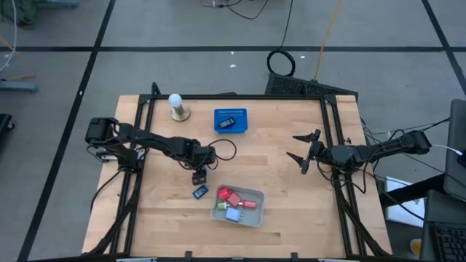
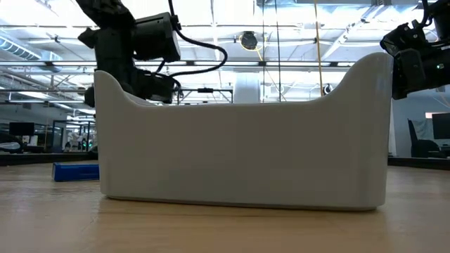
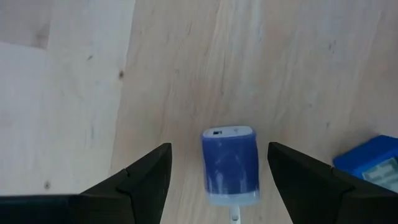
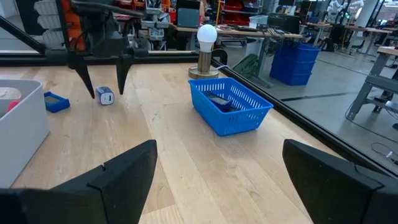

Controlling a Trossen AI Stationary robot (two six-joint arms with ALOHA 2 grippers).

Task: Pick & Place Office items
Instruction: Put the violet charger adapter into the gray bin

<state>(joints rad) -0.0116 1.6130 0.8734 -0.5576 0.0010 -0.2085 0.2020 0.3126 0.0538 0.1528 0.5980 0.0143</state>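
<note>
A small blue block with a white end [image 3: 229, 165] lies flat on the wooden table. My left gripper [image 3: 219, 148] is open, points down at it, and has one finger on either side without touching it; the right wrist view shows the same stance over the block [image 4: 106, 96]. A flat blue item [image 4: 56, 102] lies beside it, on the side toward the grey tray [image 1: 256, 217]. The tray holds red, green and blue pieces. My right gripper [image 1: 293, 145] waits open and level at the table's right side.
A blue perforated basket [image 1: 231, 120] with a dark item inside stands at the far middle. A white ball on a round stand [image 1: 177, 107] is left of it. In the low view the tray's wall [image 2: 242, 140] blocks most of the table.
</note>
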